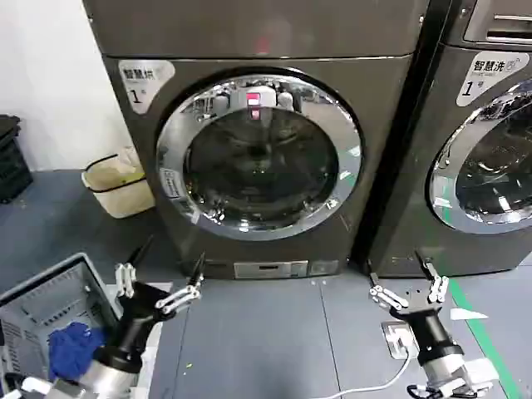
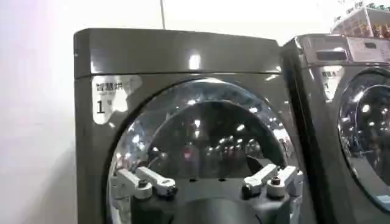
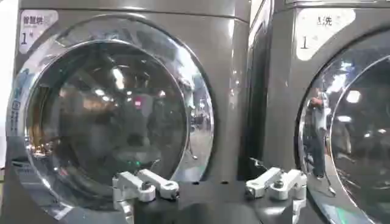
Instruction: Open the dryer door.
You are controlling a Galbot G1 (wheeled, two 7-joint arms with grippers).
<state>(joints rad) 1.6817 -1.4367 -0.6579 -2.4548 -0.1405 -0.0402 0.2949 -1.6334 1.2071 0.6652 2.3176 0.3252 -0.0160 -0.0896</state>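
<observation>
The closed door (image 1: 259, 156) sits under a label (image 1: 143, 81) reading "1". My left gripper (image 1: 160, 287) and right gripper (image 1: 404, 287), fingers spread, hover low before it, apart.

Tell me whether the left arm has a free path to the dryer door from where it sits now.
Probably yes. The left end effector hangs open, low in front of the dryer door, which is shut, with bare floor between them. The laundry basket sits off to the side, out of the way.
</observation>
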